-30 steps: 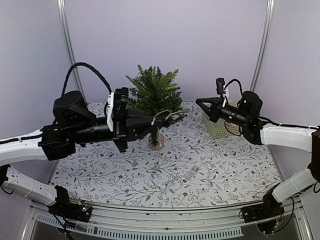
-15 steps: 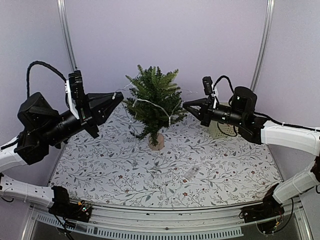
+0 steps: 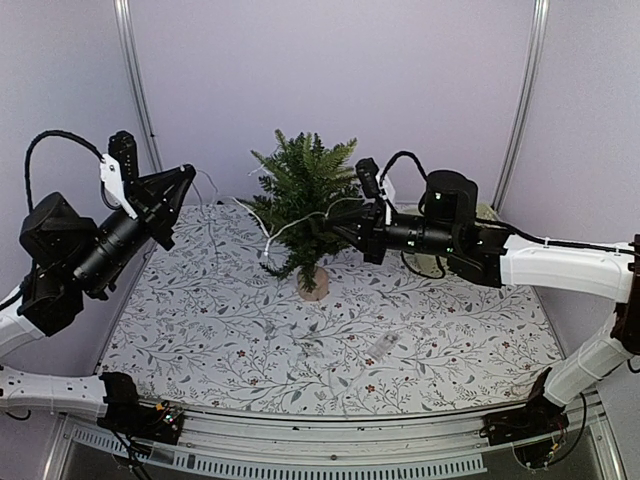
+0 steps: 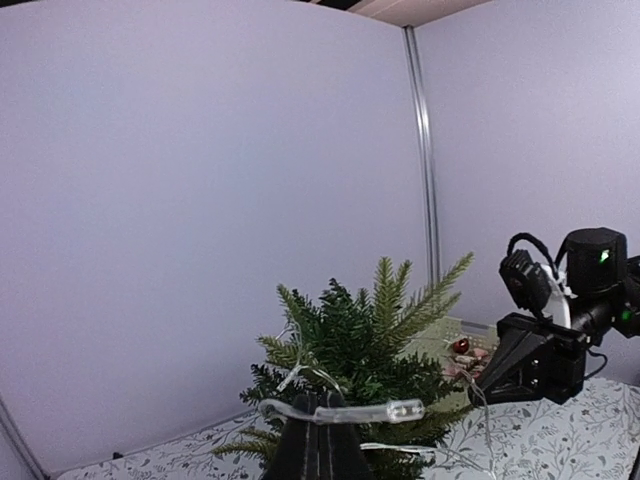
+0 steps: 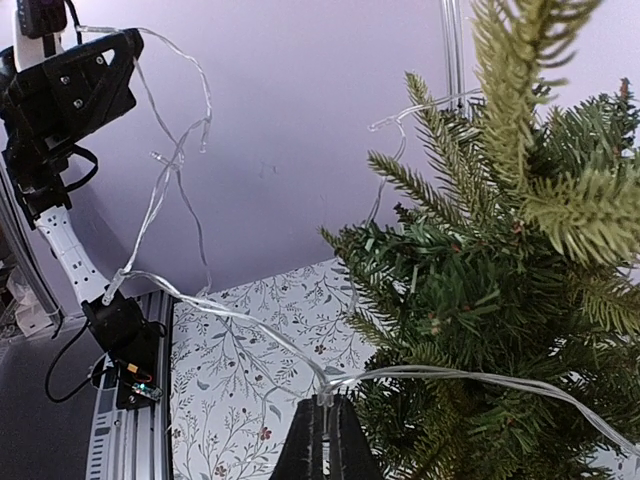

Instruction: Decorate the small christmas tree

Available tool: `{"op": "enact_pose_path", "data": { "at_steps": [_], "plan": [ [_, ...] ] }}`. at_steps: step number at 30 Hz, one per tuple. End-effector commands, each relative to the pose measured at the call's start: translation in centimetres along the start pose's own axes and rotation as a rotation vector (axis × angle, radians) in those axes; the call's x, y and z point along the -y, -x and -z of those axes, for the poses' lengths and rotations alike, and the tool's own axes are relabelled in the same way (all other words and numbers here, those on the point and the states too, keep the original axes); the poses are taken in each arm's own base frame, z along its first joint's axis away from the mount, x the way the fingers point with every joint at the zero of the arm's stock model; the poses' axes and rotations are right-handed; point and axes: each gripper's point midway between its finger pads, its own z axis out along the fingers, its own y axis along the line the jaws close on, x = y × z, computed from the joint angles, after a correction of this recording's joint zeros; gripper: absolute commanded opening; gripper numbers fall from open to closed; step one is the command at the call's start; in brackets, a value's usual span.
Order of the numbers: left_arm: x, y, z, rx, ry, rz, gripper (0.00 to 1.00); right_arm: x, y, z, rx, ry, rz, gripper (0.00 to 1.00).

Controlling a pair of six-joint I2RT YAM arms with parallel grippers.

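The small christmas tree (image 3: 305, 195) stands upright on its tan base (image 3: 313, 285) at the back middle of the table. A clear light string (image 3: 290, 222) hangs across its front branches. My left gripper (image 3: 187, 175) is raised to the left of the tree and shut on one part of the string (image 4: 345, 411), with a bulb lying across its fingertips. My right gripper (image 3: 325, 226) is at the tree's right front, shut on the string (image 5: 230, 318) just beside the branches (image 5: 500, 300). The string spans between both grippers.
A pale basket (image 4: 487, 336) holding a red ornament (image 4: 461, 346) stands right of the tree, mostly behind my right arm (image 3: 450, 235). A small clear piece (image 3: 383, 347) lies on the floral tablecloth (image 3: 220, 330) in front of the tree.
My left gripper has drawn back left and up, away from the tree, pulling the string along. My right gripper has moved left from the basket to the tree's front.
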Motion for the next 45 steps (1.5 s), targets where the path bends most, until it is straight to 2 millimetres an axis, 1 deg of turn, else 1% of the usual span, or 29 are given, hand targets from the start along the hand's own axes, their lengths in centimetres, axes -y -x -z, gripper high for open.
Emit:
{"op": "enact_pose_path", "data": {
  "at_steps": [1, 3, 4, 6, 8, 9, 11, 12, 13, 15, 16, 18, 19, 21, 22, 24, 25, 27, 28, 29, 30, 32, 34, 35, 36, 38, 39, 42, 45],
  "plan": [
    [-3.2, -1.7, -0.1, -0.071, 0.15, 0.029, 0.0, 0.4, 0.1, -1.3, -0.016, -0.048, 0.029, 0.06],
    [-4.1, -2.4, -0.5, -0.102, 0.196, 0.031, 0.0, 0.6, 0.0, -1.4, -0.016, -0.054, 0.025, 0.13],
    [-4.6, -2.7, -0.7, -0.123, 0.223, 0.035, 0.0, 0.7, -0.1, -1.4, -0.018, -0.058, 0.023, 0.21],
    [-5.2, -3.3, -1.2, -0.15, 0.252, 0.04, 0.0, 0.7, -0.5, -1.0, -0.018, -0.067, 0.019, 0.35],
    [-5.7, -3.6, -1.7, -0.161, 0.272, 0.05, 0.0, 0.7, -1.3, -0.3, -0.019, -0.082, 0.013, 0.5],
    [-6.0, -3.7, -1.9, -0.165, 0.285, 0.052, 0.0, 0.5, -1.3, 0.5, -0.004, -0.085, 0.016, 0.57],
    [-6.6, -3.6, -2.1, -0.164, 0.303, 0.061, 0.0, 0.0, -2.1, 1.8, 0.007, -0.081, 0.017, 0.66],
    [-7.0, -3.5, -2.2, -0.16, 0.311, 0.074, 0.0, -0.5, -2.1, 2.7, 0.021, -0.072, 0.023, 0.68],
    [-7.2, -3.3, -2.3, -0.156, 0.315, 0.08, 0.0, -0.8, -2.9, 3.2, 0.019, -0.062, 0.025, 0.69],
    [-7.4, -3.8, -2.4, -0.184, 0.316, 0.077, 0.0, -1.5, -4.1, 4.3, 0.024, -0.041, 0.023, 0.69],
    [-7.4, -3.9, -2.5, -0.187, 0.315, 0.08, 0.0, -1.6, -5.7, 4.6, 0.008, -0.031, 0.012, 0.69],
    [-7.4, -3.7, -2.6, -0.182, 0.308, 0.088, 0.0, -2.0, -7.7, 4.7, -0.005, -0.015, -0.01, 0.69],
    [-7.4, -3.7, -2.7, -0.181, 0.302, 0.09, 0.0, -2.1, -9.0, 4.5, -0.021, -0.009, -0.019, 0.7],
    [-7.3, -3.6, -2.9, -0.18, 0.296, 0.095, 0.0, -2.9, -10.6, 4.0, -0.02, 0.011, -0.015, 0.71],
    [-7.3, -3.7, -2.9, -0.181, 0.295, 0.096, 0.0, -3.0, -11.9, 3.4, -0.042, 0.014, -0.005, 0.71],
    [-7.3, -3.8, -3.0, -0.185, 0.295, 0.093, 0.0, -3.3, -13.3, 2.4, -0.063, 0.021, 0.026, 0.72],
    [-7.4, -3.8, -3.0, -0.185, 0.297, 0.094, 0.0, -3.2, -14.5, 1.6, -0.091, 0.022, 0.033, 0.71],
    [-7.5, -3.7, -3.0, -0.185, 0.301, 0.094, 0.0, -3.2, -15.5, 0.2, -0.119, 0.035, 0.026, 0.7],
    [-7.6, -3.7, -2.9, -0.184, 0.301, 0.093, 0.0, -3.3, -15.5, -0.4, -0.122, 0.044, 0.015, 0.7],
    [-7.6, -3.6, -2.9, -0.184, 0.302, 0.093, 0.0, -3.4, -16.2, -1.1, -0.139, 0.052, 0.003, 0.69],
    [-7.6, -3.6, -2.9, -0.184, 0.303, 0.092, 0.0, -3.8, -16.3, -1.7, -0.144, 0.069, -0.008, 0.69],
    [-7.6, -3.5, -2.9, -0.181, 0.3, 0.092, 0.0, -4.8, -17.5, -2.6, -0.169, 0.119, -0.021, 0.69],
    [-7.6, -3.7, -3.0, -0.186, 0.302, 0.087, 0.0, -5.9, -18.2, -3.2, -0.184, 0.179, -0.022, 0.7],
    [-7.7, -3.8, -3.0, -0.188, 0.305, 0.086, 0.0, -6.3, -18.2, -3.7, -0.186, 0.202, -0.023, 0.71],
    [-7.7, -3.8, -3.0, -0.19, 0.305, 0.087, 0.0, -6.4, -19.1, -4.1, -0.21, 0.212, -0.033, 0.72],
    [-7.7, -3.9, -3.1, -0.19, 0.305, 0.088, 0.0, -6.3, -19.9, -4.9, -0.232, 0.222, -0.046, 0.73],
    [-7.7, -3.9, -3.1, -0.19, 0.305, 0.09, 0.0, -6.2, -20.5, -5.3, -0.25, 0.221, -0.054, 0.73],
    [-7.7, -4.0, -3.1, -0.189, 0.304, 0.091, 0.0, -5.7, -21.4, -6.2, -0.279, 0.205, -0.066, 0.73],
    [-7.7, -3.9, -3.1, -0.185, 0.303, 0.089, 0.0, -4.8, -23.0, -6.7, -0.323, 0.165, -0.079, 0.73]
  ]
}}
